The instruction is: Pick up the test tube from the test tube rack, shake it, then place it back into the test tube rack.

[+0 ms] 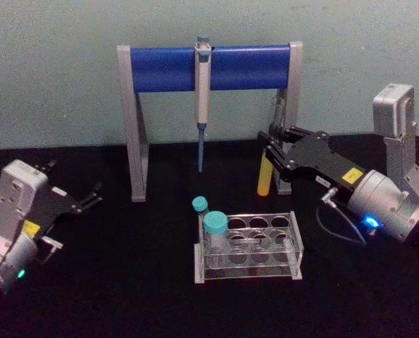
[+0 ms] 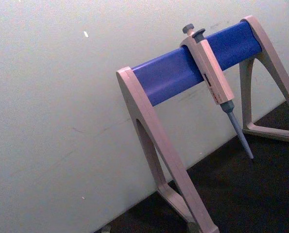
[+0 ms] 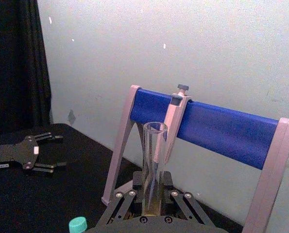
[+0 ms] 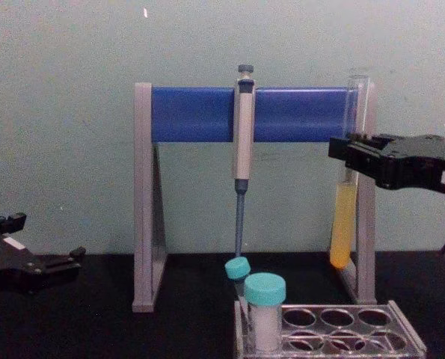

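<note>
Right claw [image 4: 342, 153] clamped on the test tube [image 4: 342, 221], which is held upright in the air, behind and to the right of the test tube rack [image 1: 296, 248]. Left claw [image 1: 89, 197] parked open at the left of the tabletop [image 1: 160, 303]. Pickup is done and replacement remains; whether shaking is done cannot be told.
</note>
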